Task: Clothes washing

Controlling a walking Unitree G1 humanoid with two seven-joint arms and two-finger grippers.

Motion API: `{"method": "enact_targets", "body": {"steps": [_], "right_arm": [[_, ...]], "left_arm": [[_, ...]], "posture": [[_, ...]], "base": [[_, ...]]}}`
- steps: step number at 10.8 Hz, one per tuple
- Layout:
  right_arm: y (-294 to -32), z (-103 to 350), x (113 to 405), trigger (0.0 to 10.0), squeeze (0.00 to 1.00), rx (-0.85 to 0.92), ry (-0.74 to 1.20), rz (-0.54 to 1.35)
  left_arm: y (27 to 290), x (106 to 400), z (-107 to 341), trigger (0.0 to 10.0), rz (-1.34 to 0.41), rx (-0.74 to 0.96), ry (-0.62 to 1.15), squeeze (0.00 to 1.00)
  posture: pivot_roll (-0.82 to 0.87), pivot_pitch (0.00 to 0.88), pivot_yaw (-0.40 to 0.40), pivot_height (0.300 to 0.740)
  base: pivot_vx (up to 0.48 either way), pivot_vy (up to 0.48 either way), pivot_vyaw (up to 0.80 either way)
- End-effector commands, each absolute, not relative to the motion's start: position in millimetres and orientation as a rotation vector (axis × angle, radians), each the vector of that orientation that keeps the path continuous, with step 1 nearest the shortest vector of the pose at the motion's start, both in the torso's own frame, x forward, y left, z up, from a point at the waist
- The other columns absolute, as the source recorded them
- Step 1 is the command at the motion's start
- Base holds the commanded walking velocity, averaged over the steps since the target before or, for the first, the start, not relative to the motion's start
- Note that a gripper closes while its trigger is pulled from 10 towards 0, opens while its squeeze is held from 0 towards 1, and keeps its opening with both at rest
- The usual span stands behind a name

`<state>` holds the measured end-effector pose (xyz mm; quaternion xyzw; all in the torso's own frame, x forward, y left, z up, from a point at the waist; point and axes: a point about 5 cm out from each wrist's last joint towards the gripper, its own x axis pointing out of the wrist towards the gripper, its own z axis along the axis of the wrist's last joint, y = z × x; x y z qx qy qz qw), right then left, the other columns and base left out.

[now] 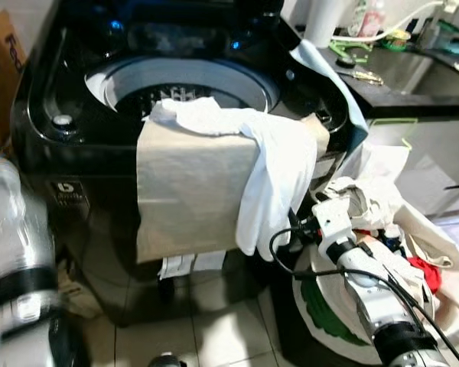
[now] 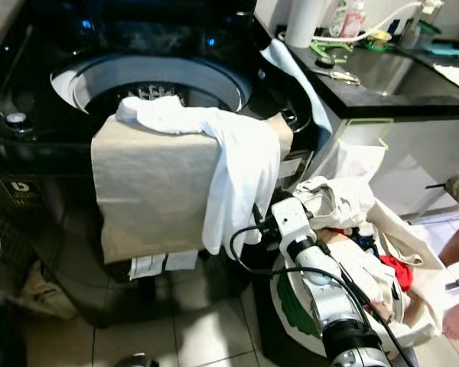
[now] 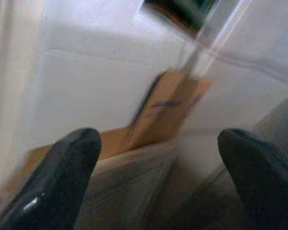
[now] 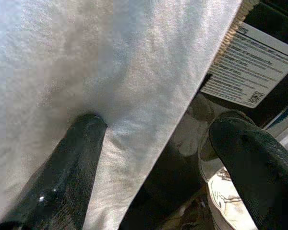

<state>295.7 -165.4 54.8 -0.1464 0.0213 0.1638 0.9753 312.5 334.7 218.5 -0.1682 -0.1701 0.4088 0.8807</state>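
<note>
A black top-loading washing machine stands with its lid up and its drum showing. A beige cloth hangs over its front edge. A white garment lies across that cloth and trails down the machine's front right. My right gripper is open at the garment's hanging lower end, with one finger pressed against the white fabric and the other beside its edge. My left gripper is open and holds nothing, and the blurred left arm is low at the left.
A white laundry bag with mixed clothes, one of them red, sits on the floor right of the machine, under my right arm. A dark counter with a sink is behind it. A cardboard box leans left of the machine.
</note>
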Motion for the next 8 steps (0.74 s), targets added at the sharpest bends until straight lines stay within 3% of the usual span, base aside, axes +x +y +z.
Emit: {"method": "enact_targets", "body": {"steps": [1,5,8], "right_arm": [[-168.1,53.8,294.4,10.0,0.00,-0.302,0.048,0.326],[-166.7,52.7,294.0,10.0,0.00,-0.297,0.053,0.328],[-165.8,51.0,293.5,10.0,0.00,-0.298,0.059,0.331]], "left_arm": [[334.9,314.8,227.7,10.0,0.822,-0.472,-0.377,0.00],[321.0,326.5,244.2,10.0,0.675,-0.773,-0.398,0.00],[320.4,329.2,277.8,10.0,0.598,-0.795,-0.490,0.00]], "posture": [[0.06,0.000,-0.078,0.740],[0.06,0.000,-0.075,0.740],[0.06,0.000,-0.076,0.740]], "base": [[0.000,0.000,0.00],[0.000,0.000,0.00],[0.000,0.000,0.00]]}}
